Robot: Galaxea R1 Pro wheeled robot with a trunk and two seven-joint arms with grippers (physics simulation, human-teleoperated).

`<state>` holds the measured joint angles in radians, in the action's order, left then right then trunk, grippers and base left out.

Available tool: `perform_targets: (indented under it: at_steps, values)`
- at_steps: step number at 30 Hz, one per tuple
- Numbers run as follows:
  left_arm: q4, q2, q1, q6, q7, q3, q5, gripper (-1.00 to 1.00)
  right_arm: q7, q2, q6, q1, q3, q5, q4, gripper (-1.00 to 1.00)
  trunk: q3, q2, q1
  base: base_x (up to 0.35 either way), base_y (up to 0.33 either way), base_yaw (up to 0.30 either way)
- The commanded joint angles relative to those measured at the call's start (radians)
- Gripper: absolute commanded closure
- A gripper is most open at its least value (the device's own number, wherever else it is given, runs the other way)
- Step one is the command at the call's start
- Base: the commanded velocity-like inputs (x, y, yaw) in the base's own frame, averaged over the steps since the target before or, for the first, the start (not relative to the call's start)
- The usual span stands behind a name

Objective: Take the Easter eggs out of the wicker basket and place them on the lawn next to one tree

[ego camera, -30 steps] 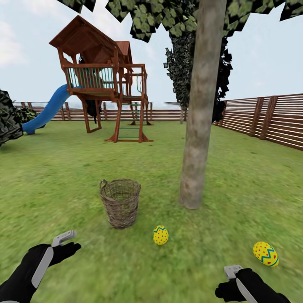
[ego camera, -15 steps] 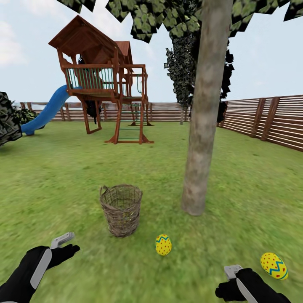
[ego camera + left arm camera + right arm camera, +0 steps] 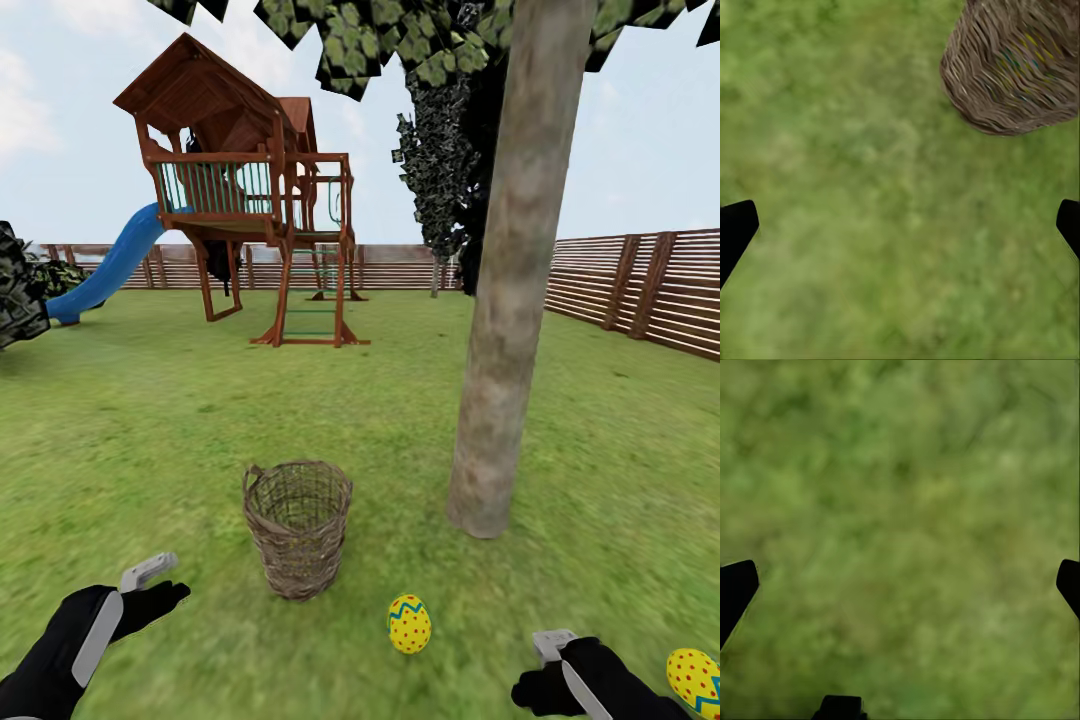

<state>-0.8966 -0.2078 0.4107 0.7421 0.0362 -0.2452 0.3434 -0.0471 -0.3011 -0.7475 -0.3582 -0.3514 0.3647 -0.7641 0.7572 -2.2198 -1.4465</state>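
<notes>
On the mottled green lawn (image 3: pixel 150 420), seen from the head view, the small brown-grey woven wicker basket (image 3: pixel 298 528) stands upright just left of the thick pale grey-brown trunk of the tree (image 3: pixel 505 330), near it but not touching. A bright yellow egg with a blue-green zigzag and red dots (image 3: pixel 409 623) lies on the grass between basket and trunk, nearer the camera, and a second yellow egg of the same pattern (image 3: pixel 695 680) lies at the lower right edge, beside the right arm. The left tool (image 3: pixel 150 576) hangs low on the basket's left; the right tool (image 3: pixel 553 645) hangs well to the basket's right. Of the two, the left looks the nearer to the basket, which lies ahead of it and to its right. In the left wrist view, the basket's woven wall (image 3: pixel 1012 67) sits off toward one corner, with faint yellow and blue-green colour showing through the weave, probably the third egg still inside; the dark fingertips (image 3: pixel 735 229) stand wide apart over bare grass, holding nothing. In the right wrist view, the fingertips (image 3: pixel 735 589) are likewise spread wide over plain grass, empty. By my judgement, the left arm must swing over the rim to reach what remains.
</notes>
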Motion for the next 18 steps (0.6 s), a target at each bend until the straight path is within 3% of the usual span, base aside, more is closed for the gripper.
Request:
perform_targets:
  at_steps: [1, 9, 13, 18]
  values:
    - [-0.001, 0.001, 0.0, 0.005, 0.004, -0.001, 0.008, -1.0, -0.005, -0.001, -0.004, -0.001, -0.002, -0.006, -0.001, -1.0, -0.002, 0.007, 0.004, 0.212, 0.149, 0.0]
    - [-0.001, 0.002, 0.0, 0.0, 0.003, 0.0, 0.009, -1.0, -0.005, -0.001, -0.004, -0.001, -0.001, -0.006, -0.001, -1.0, -0.018, 0.042, 0.023, 0.021, 0.073, 0.0]
    - [0.003, 0.002, 0.001, 0.003, -0.002, 0.001, 0.008, -1.0, -0.005, -0.001, -0.004, -0.001, -0.002, -0.006, -0.002, -1.0, -0.018, 0.042, 0.023, -0.077, 0.286, 0.0]
    - [0.005, 0.002, 0.001, 0.005, -0.017, 0.002, 0.004, -1.0, -0.005, -0.001, -0.004, -0.001, -0.003, -0.006, -0.003, -1.0, -0.033, 0.077, 0.042, -0.011, 0.338, 0.0]
